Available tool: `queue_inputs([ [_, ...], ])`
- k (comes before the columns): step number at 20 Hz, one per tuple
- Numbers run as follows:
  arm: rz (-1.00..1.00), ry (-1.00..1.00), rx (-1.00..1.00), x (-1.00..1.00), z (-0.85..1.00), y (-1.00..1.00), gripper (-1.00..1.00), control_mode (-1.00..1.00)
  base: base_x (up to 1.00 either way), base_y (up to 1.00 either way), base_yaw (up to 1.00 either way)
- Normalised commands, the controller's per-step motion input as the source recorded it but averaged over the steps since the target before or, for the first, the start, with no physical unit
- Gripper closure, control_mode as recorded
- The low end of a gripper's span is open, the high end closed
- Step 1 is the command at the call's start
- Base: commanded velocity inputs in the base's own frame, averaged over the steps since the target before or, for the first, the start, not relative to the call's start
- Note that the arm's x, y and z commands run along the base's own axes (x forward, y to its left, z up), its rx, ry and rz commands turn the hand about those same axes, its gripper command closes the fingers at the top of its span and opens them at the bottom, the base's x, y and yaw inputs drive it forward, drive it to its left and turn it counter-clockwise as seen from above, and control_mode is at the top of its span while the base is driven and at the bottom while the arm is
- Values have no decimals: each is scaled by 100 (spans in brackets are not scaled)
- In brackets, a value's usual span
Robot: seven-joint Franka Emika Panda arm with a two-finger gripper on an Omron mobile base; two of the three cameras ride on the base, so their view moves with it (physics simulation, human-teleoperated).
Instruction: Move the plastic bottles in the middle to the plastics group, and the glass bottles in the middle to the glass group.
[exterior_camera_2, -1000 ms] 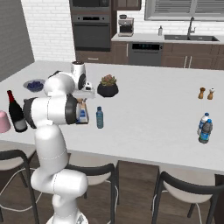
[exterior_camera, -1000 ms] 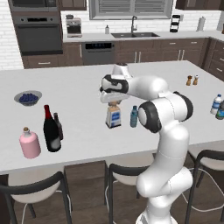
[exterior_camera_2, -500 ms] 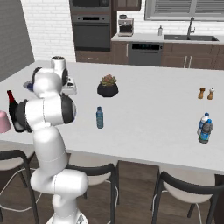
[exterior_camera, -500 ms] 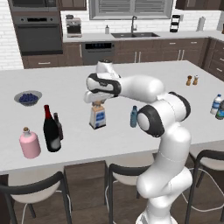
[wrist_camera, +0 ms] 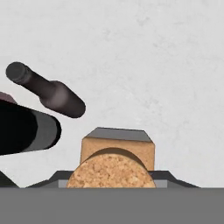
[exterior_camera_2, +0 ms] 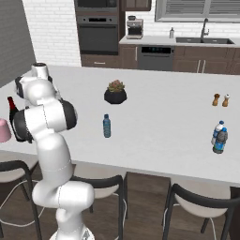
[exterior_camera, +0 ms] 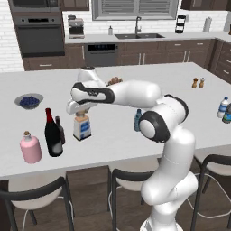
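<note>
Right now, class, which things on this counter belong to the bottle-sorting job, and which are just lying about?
Belongs to the job:
- square clear bottle, under the tool
- wine bottle
- small teal bottle
- pink flask
- brown beer bottle
- water bottle
- darker bottle

Just lying about:
- blueberry bowl
- potted plant
- salt and pepper shakers
</note>
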Motion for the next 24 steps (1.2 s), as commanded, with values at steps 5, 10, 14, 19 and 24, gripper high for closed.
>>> queue_inputs([
  [5, 8, 0, 0, -5, 0, 7, 100, -100, 0, 0, 0],
  [10, 6, 0, 0, -2, -10, 0, 100, -100, 0, 0, 0],
  [14, 4, 0, 0, -3, -41, 0, 100, -100, 0, 0, 0],
  [19, 6, -2, 0, -26, -4, 3, 100, -100, 0, 0, 0],
  [24, 3, 0, 0, -8, 0, 5, 100, -100, 0, 0, 0],
])
